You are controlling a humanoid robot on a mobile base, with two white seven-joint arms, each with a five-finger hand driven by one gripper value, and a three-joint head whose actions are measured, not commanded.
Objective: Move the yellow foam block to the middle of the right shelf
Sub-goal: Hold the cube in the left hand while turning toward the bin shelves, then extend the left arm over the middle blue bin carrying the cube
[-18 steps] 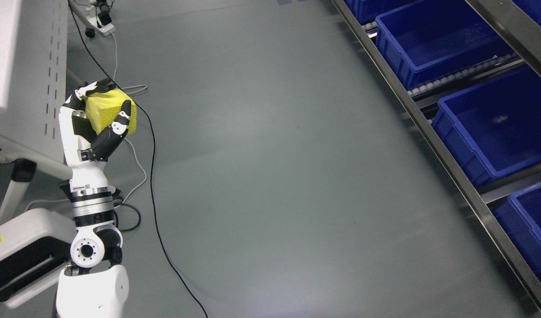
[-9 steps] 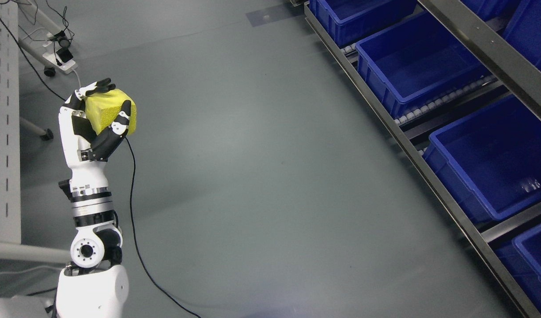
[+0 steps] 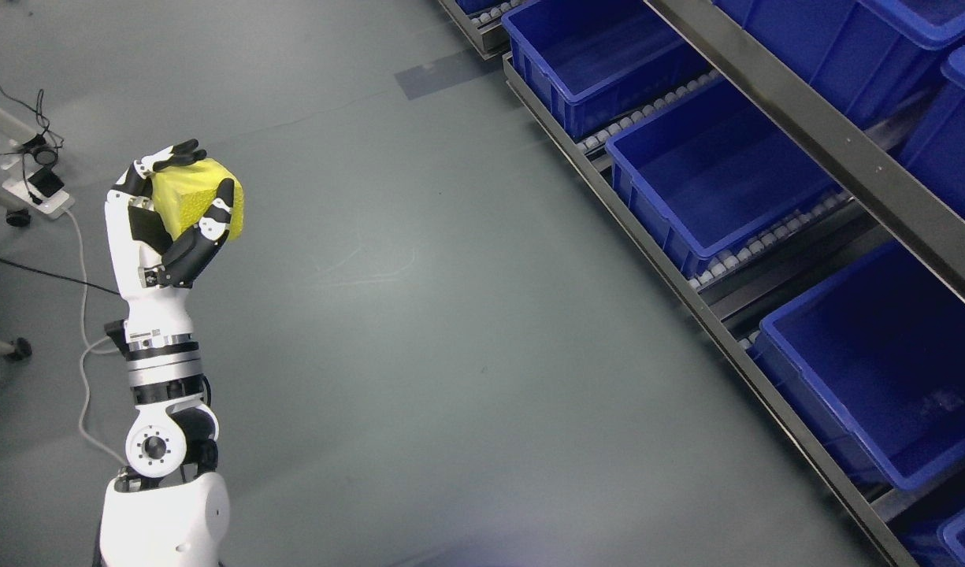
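The left arm rises from the bottom left corner, forearm nearly upright, with the left hand (image 3: 171,216) raised at the top of it, palm turned toward the picture's right. Its fingers (image 3: 214,216) are curled round the yellow foam block (image 3: 192,197), the thumb and the dark fingertips pressing on the block's sides so that the block sits in the palm, held well above the floor (image 3: 450,315). The block's upper and right faces show; its lower left part is covered by the fingers.

To the right of the hand lies a wide stretch of bare grey floor, running to the metal edge of the shelf (image 3: 687,291), which crosses the picture's right side on a slant from top middle to bottom right. On the shelf's lower level stand blue bins (image 3: 718,173) in a row on roller tracks, all open at the top. An upper rail (image 3: 829,150) runs above them, with more blue bins behind it, cut off by the top and right edges.

At the far left, a power strip (image 3: 37,201) and cables (image 3: 84,370) lie on the floor, near the arm but apart from it. A pale mark in the nearest bin at the lower right may be a reflection; it cannot be made out. The right arm does not show.
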